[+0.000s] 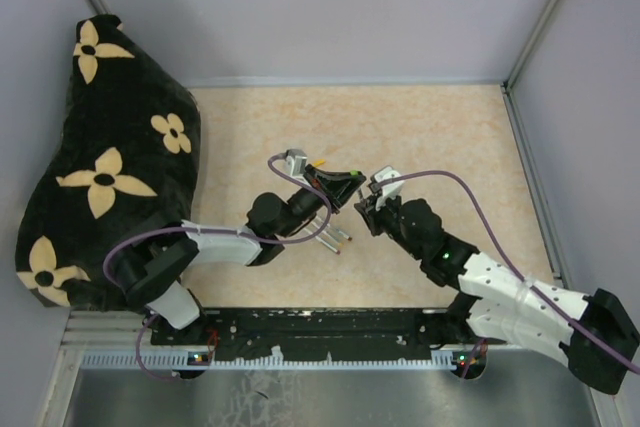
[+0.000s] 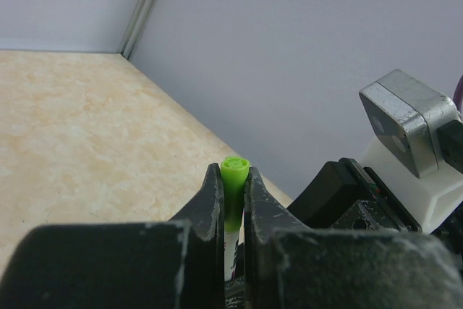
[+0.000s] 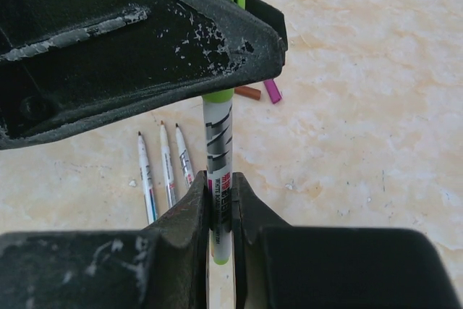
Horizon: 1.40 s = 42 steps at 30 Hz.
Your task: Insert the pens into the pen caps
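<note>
Nearest in the right wrist view, the right gripper point(image 3: 221, 211) has its fingers point(image 3: 189, 211) clenched on the white barrel of a pen point(image 3: 218, 153), printed with grey stripes and small lettering, its lower end showing light green. Just beyond, the left gripper point(image 2: 233, 197) has its fingers point(image 2: 210, 200) pinched on a bright green cap point(image 2: 234, 179) that sits over the top of that same pen, so pen and cap meet in the air between the two arms above the middle of the tabletop point(image 1: 420, 127). Below them, three more pens point(image 3: 165, 168) lie side by side on the beige surface, thin and white with dark tips, close together and roughly parallel. Just past them lie a dark red cap point(image 3: 248, 92) and a magenta cap point(image 3: 272, 90), nearly touching. Farther off, bare tabletop runs to the grey walls at the far and right edges, while a black cushion point(image 1: 105, 157) with cream flowers fills the left side.
</note>
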Available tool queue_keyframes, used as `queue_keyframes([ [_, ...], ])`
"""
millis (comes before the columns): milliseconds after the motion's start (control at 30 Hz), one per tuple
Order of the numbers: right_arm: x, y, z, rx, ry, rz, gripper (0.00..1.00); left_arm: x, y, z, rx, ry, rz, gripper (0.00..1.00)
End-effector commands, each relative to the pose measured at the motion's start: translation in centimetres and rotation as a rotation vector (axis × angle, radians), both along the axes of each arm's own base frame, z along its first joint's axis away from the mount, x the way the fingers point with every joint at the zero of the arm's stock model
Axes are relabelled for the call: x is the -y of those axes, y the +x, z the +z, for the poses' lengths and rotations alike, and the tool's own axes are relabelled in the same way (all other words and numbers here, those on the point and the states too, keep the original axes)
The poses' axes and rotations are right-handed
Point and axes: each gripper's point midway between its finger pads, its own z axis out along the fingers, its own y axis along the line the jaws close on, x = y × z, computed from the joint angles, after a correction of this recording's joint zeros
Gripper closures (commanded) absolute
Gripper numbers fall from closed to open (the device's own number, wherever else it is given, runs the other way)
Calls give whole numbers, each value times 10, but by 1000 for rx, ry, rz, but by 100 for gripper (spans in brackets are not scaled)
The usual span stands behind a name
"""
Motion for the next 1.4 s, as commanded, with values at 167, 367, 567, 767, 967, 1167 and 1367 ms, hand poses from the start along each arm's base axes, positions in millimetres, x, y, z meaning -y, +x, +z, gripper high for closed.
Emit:
queue_keyframes([
  [167, -2, 4, 215, 434, 480, 0, 100, 27, -71, -105, -222, 319, -252, 100],
  [367, -9, 3, 167, 281, 388, 19, 100, 24, -37, -68, -154, 350, -139, 100],
  [567, -10, -2, 111, 137, 333, 24, 100, 20, -3, -35, -80, 381, -74, 100],
  [767, -12, -5, 71, 43, 293, 24, 79, 4, 23, -15, -46, 387, -34, 100],
  [967, -19, -10, 44, -32, 267, 52, 62, -14, 59, 4, -33, 380, 34, 100],
  [1167, -16, -19, 22, -81, 263, 65, 60, -57, 108, 13, -52, 420, 178, 100],
  [1367, 1, -17, 19, -55, 253, 0, 60, -121, 145, -44, -233, 541, 328, 100],
])
